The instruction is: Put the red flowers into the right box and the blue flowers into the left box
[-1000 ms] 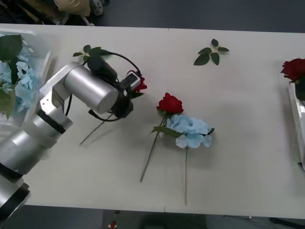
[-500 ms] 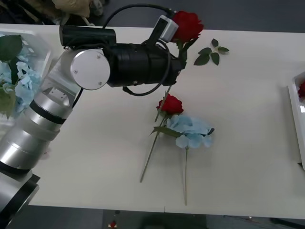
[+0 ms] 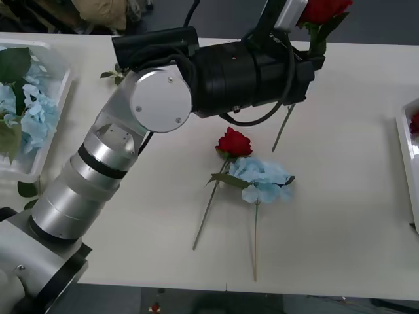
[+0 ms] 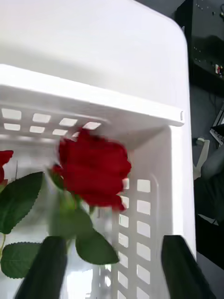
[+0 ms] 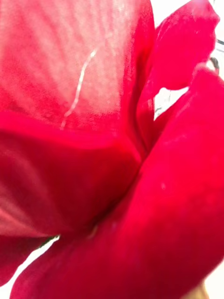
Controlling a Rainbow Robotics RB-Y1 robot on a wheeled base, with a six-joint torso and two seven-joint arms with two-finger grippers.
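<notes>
Front view: left gripper raised over the far surface, jaws pinching a red rose; another rose touching a blue flower mid-surface. Right wrist view: jaws spread above the right box, holding roses. Left wrist view: red petals close up.

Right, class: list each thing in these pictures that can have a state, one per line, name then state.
Left gripper: raised over the table's far side, shut on a red rose.
Held red rose: lifted, stem hanging down.
Right gripper: open, over the right box.
Right box: holds red roses.
Left box: holds blue flowers.
Table rose: lying flat, touching the blue flower.
Table blue flower: lying flat.
</notes>
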